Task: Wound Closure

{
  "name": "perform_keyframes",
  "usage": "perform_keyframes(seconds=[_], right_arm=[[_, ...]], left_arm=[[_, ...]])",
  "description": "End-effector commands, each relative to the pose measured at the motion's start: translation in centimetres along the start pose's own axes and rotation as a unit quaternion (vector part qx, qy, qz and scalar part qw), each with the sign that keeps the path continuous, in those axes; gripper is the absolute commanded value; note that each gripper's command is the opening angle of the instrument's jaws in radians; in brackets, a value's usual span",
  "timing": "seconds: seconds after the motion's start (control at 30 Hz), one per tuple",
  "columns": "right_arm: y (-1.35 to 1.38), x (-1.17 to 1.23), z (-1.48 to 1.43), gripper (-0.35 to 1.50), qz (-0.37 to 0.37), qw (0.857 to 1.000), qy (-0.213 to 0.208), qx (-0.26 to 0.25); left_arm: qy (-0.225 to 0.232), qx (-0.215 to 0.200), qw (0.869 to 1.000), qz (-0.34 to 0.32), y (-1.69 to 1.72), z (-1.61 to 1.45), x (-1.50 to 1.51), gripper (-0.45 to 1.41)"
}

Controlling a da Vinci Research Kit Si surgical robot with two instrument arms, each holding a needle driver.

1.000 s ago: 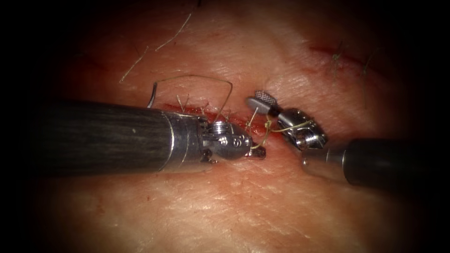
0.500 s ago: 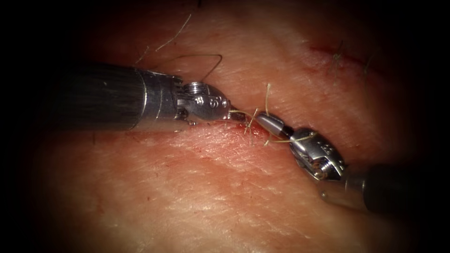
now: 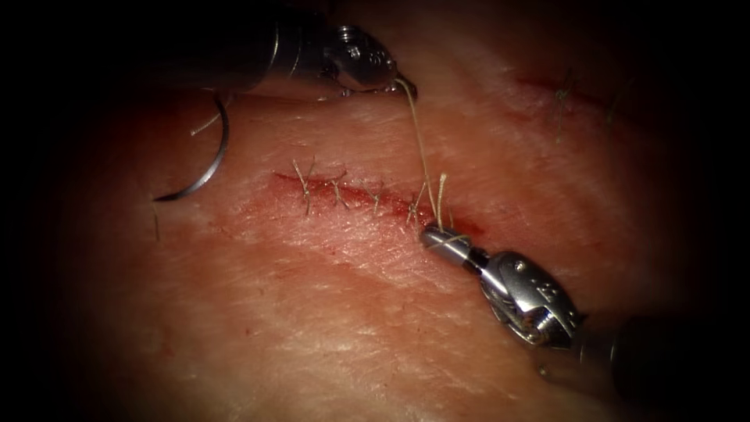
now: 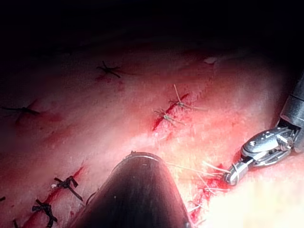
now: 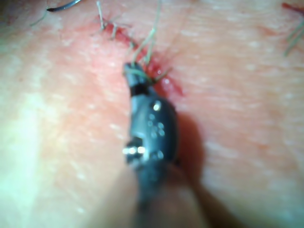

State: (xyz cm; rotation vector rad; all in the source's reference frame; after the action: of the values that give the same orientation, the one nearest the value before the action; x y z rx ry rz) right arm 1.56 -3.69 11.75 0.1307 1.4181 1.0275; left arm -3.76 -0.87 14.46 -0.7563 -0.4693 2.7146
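The cut [image 3: 367, 197] in the tissue carries several stitches. My left tool [image 3: 405, 84] sits high above the cut, jaws shut on the pale thread [image 3: 420, 148], which runs taut down to the cut's right end. There my right tool [image 3: 434, 236] is shut on the thread, with a turn of thread round its jaws; it also shows in the left wrist view [image 4: 231, 176] and the right wrist view [image 5: 133, 71]. The curved needle [image 3: 209, 160] lies free on the tissue left of the cut, held by neither tool and not in the tissue; it also shows in the right wrist view [image 5: 64, 5].
Short cut thread ends [image 3: 303, 181] stick up from the stitches. Another cut with thread stitches lies at the upper right. The left wrist view shows the left shaft [image 4: 137, 190] and dark-stitched older cuts [image 4: 66, 183].
My left tool has risen from the cut to the top, drawing the thread taut. The right tool closed and slid down to the cut's right end. The needle now lies uncovered at left.
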Motion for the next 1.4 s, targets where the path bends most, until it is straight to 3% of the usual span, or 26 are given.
perform_keyframes(seconds=[0.03, 0.27, 0.6, 0.9, 1.0, 1.17, 1.4], right_arm=[[-0.02, -0.12, 0.02, -0.35, 0.0, 1.0, -0.005, 0.002], [-0.13, -0.27, -0.06, -0.35, -0.012, 0.998, -0.049, 0.036], [-0.34, -0.03, -0.18, -0.35, -0.021, 0.994, -0.077, 0.068], [-0.44, 0.0, -0.3, -0.35, -0.055, 0.992, -0.091, 0.06], [-0.44, 0.0, -0.25, -0.35, -0.076, 0.989, -0.094, 0.088], [-0.43, -0.04, -0.1, -0.35, -0.146, 0.973, -0.101, 0.147], [-0.47, -0.11, 0.07, -0.35, -0.269, 0.935, -0.119, 0.197]], left_arm=[[0.001, 0.0, 1.0, -0.001, -0.06, 0.09, 0.06, -0.45], [0.007, -0.009, 1.0, -0.011, -0.44, 0.27, 0.31, -0.45], [0.006, -0.006, 1.0, -0.017, -0.84, 0.34, 0.36, -0.45], [0.006, -0.004, 1.0, -0.019, -1.06, 0.34, 0.34, -0.45], [0.005, -0.003, 1.0, -0.02, -1.08, 0.36, 0.35, -0.45], [0.005, -0.001, 1.0, -0.024, -1.12, 0.4, 0.42, -0.45], [0.012, 0.006, 0.999, -0.034, -1.43, 0.46, 0.55, -0.45]])
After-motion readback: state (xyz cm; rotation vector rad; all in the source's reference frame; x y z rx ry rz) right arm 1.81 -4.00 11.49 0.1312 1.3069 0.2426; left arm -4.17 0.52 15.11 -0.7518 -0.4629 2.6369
